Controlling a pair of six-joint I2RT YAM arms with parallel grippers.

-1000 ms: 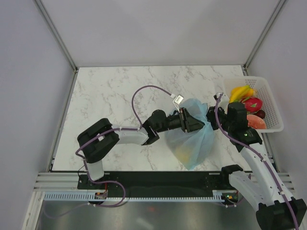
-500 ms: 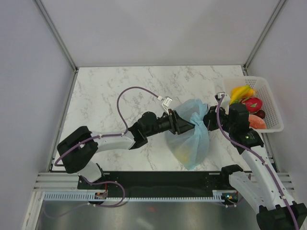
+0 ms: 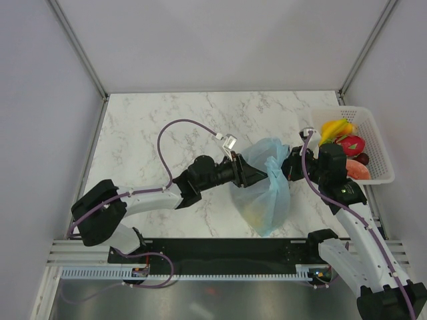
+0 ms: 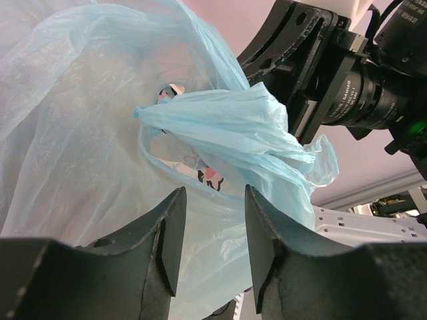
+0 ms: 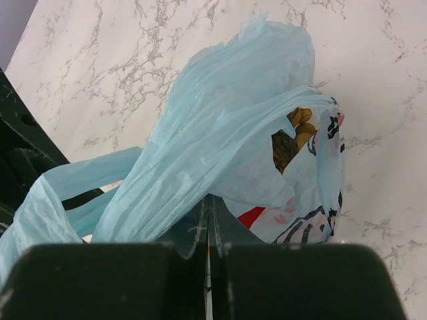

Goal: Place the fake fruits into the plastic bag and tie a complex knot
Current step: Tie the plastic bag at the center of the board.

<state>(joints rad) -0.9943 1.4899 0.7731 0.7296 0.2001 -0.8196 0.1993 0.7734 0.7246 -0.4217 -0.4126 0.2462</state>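
Belly of the thin translucent light-blue plastic bag point(image 3: 270, 200) rests on the white marbled table point(image 3: 147, 133) close to its front edge, between the two arms, and a yellowish shape shows through the film there. In the right wrist view an opening in the bag shows a tan round cluster fruit point(image 5: 301, 121) inside, and lower down a red piece point(image 5: 252, 217) that I cannot name.

A little farther, at the upper part of the bag, the two grippers meet it from both sides. The left gripper point(image 4: 213, 200) has its jaws standing apart. A twisted handle loop point(image 4: 220, 130) hangs just beyond the tips, and I see only loose film behind the gap, nothing clamped. The right gripper point(image 5: 208, 207) has its fingers pressed together on a gathered fold of the blue film.

Farthest, at the right edge of the table, stands the white mesh plastic basket point(image 3: 383, 157). In it lie the yellow plastic bananas point(image 3: 335, 128), the pink-red dragon fruit point(image 3: 352, 144), a dark ball point(image 3: 363, 159) and an orange-red slice point(image 3: 357, 171).

So I judge the filling as partly done: some fruits are inside, four are not. The handles look gathered and twisted, but I see no finished knot, so the tying is also left.
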